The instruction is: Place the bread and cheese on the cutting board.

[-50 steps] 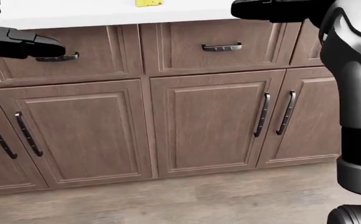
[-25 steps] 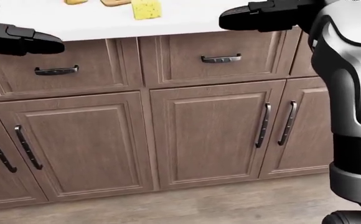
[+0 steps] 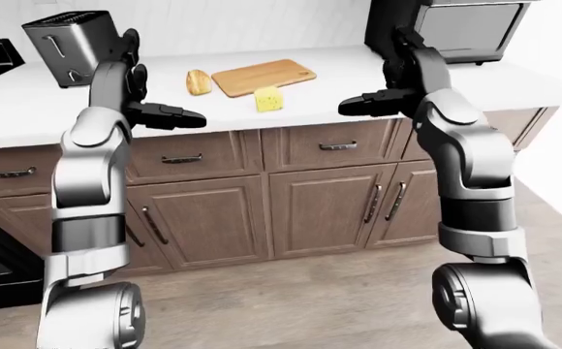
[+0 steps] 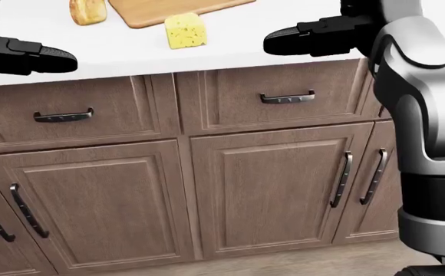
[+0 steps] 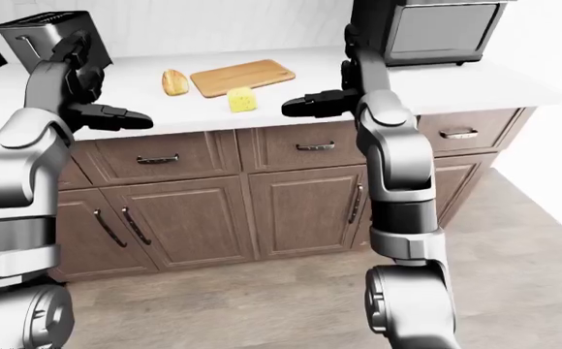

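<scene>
Both my hands empty at the worktop edge, bread and cheese not yet on the board.

My left hand [image 3: 169,115] and right hand [image 3: 366,101] hover with fingers extended, holding nothing, poised to reach; the cheese [image 3: 270,99] sits just in front of the cutting board [image 3: 262,75], the bread [image 3: 198,81] just beside it; only the eye views show the toaster [image 3: 67,45].

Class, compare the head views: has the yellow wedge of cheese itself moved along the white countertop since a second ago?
No. The yellow wedge of cheese slides down the picture together with the drawer handle and white countertop; the camera moved.
</scene>
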